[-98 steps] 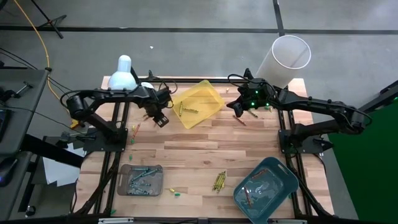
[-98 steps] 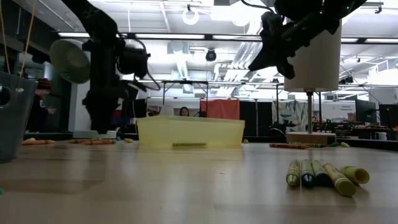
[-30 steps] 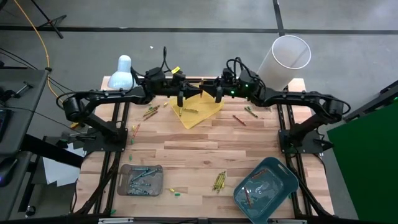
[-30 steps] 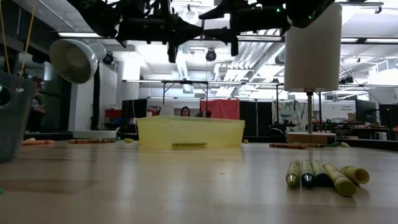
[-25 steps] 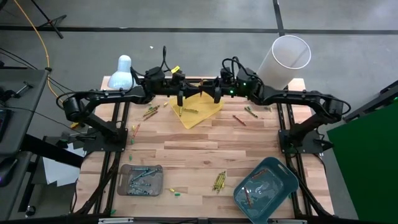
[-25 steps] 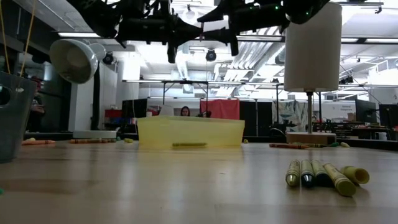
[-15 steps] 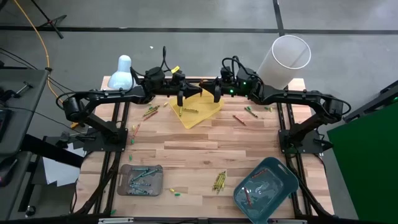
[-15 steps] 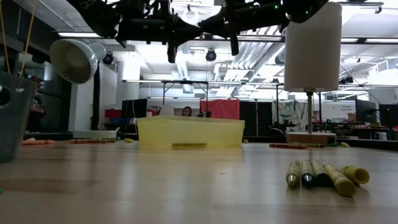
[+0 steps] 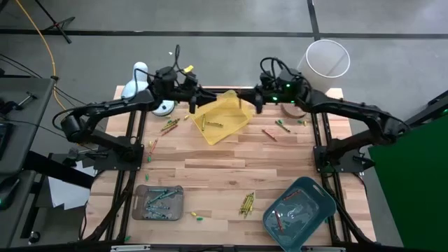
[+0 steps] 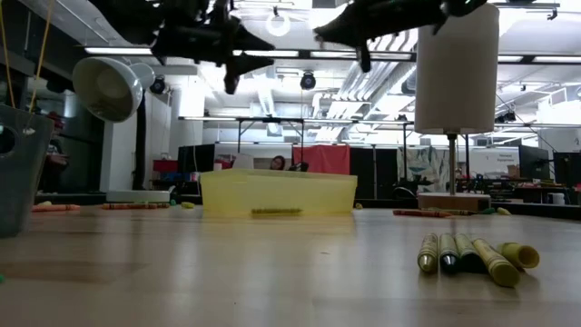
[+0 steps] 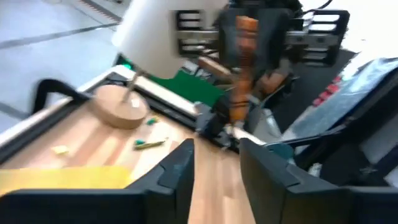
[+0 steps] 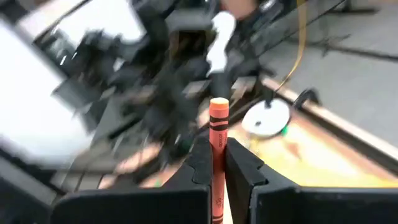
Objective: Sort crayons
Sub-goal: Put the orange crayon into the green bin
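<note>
An orange crayon [image 12: 217, 124] is held high over the table by my right gripper [image 12: 216, 155], which is shut on it above the right rim of the yellow tray [image 9: 222, 115]. The left wrist view shows the same crayon [image 11: 242, 56] in that gripper. Above the tray's left rim my left gripper [image 11: 216, 158] is open, with nothing between its fingers. The two grippers [image 9: 194, 103] [image 9: 246, 103] face each other across the tray. Two olive crayons lie in the tray. Loose crayons [image 9: 246, 203] lie on the table. My right gripper pinches the orange crayon's shaft [image 12: 217, 163] between its two fingers [image 12: 200, 165]. The fingers come about level from the table's right. The crayon's free end [image 12: 218, 104] sticks out past the fingertips. The crayon is lifted clear, high above the tray.
A grey tray [image 9: 143, 192] with crayons stands near the left front, a teal tray [image 9: 318, 192] at the right front. A tall white cylinder [image 9: 327, 59] on a round base stands at the back right, a white lamp [image 9: 138, 75] at the back left. More crayons [image 9: 168, 127] [image 9: 269, 133] lie beside the yellow tray.
The two grippers met tip to tip above the yellow tray and have now drawn apart. My left gripper has gone toward the table's left edge. My right gripper has gone toward the right edge and up, and the orange crayon has gone with it.
</note>
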Robot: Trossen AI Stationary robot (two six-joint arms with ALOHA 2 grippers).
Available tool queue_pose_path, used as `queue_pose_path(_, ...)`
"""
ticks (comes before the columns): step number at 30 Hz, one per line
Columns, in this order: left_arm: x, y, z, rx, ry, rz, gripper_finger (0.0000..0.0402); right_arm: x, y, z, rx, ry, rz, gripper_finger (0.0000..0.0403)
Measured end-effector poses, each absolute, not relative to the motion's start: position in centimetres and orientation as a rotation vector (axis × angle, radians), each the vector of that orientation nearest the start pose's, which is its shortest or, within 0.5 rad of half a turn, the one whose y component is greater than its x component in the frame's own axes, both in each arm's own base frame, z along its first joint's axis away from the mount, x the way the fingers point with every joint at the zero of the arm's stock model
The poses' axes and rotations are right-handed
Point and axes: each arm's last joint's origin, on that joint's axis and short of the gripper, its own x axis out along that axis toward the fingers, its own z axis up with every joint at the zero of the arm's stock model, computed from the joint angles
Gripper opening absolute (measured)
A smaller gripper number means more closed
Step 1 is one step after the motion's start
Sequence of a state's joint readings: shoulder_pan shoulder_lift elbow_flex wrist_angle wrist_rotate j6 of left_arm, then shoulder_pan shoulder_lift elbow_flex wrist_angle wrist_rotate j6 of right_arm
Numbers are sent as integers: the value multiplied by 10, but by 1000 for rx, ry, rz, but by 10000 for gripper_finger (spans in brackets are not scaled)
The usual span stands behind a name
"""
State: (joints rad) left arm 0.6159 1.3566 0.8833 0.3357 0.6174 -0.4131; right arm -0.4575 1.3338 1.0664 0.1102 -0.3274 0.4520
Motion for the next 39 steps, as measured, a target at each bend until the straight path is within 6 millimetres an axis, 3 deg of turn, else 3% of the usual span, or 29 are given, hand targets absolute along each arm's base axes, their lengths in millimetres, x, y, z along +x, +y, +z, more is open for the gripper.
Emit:
queue_pose_path(4, 234, 168, 298, -444, 128, 95, 140, 253, -108, 342, 559, 279, -29, 3)
queue_pose_path(7, 225, 174, 301, -411, 113, 132, 145, 244, -79, 337, 686, 450, 101, 3)
queue_pose_path(17, 217, 187, 301, -341, 98, 238, 147, 228, 71, 329, 1110, 986, 336, 1)
queue_pose_path(23, 217, 188, 301, -319, 101, 239, 147, 196, 145, 318, 1330, 1187, 71, 1)
queue_pose_path(29, 217, 188, 301, -322, 102, 238, 147, 165, 188, 291, 1460, 1309, -359, 1)
queue_pose_path(33, 217, 188, 301, -321, 102, 238, 147, 154, 204, 272, 1400, 1416, -513, 1)
queue_pose_path(39, 217, 188, 301, -321, 102, 238, 147, 167, 197, 242, 1273, 1408, -796, 3)
